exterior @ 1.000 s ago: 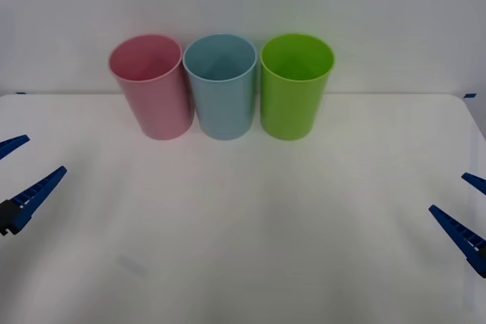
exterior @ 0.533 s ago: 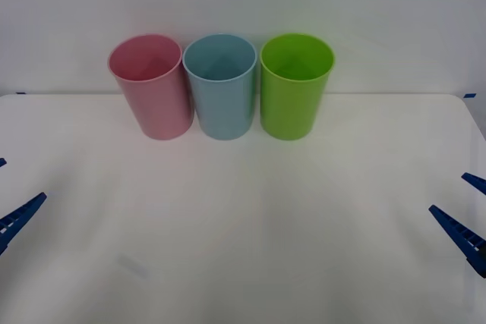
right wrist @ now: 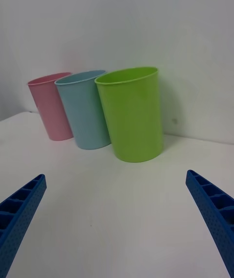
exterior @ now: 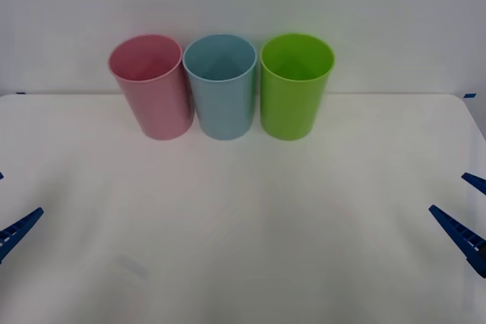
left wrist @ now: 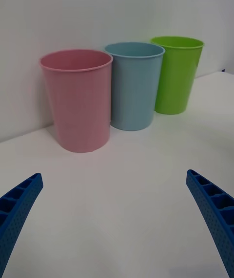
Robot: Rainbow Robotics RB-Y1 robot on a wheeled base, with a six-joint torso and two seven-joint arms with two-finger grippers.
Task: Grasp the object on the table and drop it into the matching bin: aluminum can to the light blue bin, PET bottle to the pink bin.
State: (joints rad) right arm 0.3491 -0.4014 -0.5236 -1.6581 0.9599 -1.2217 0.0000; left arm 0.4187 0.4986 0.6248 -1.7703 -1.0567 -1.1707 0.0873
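On the white table (exterior: 243,225) no can or bottle lies in view; the object is out of view. The pink bin (exterior: 152,92) (left wrist: 80,102) stands at the back, with the light blue bin (exterior: 222,92) (left wrist: 132,88) (right wrist: 84,112) touching it on its right. My left gripper (exterior: 7,202) (left wrist: 114,178) is open at the table's left edge with nothing between its fingers. Over at the right edge, my right gripper (exterior: 467,206) (right wrist: 115,176) is open too and holds nothing. Both are well short of the bins.
A lime green bin (exterior: 296,89) (right wrist: 131,112) stands right of the light blue one, the three in a tight row against a white wall. The tabletop between the grippers and the bins is bare.
My left gripper has drawn back toward the left edge and nearer the front of the table. The right gripper and the bins have not moved.
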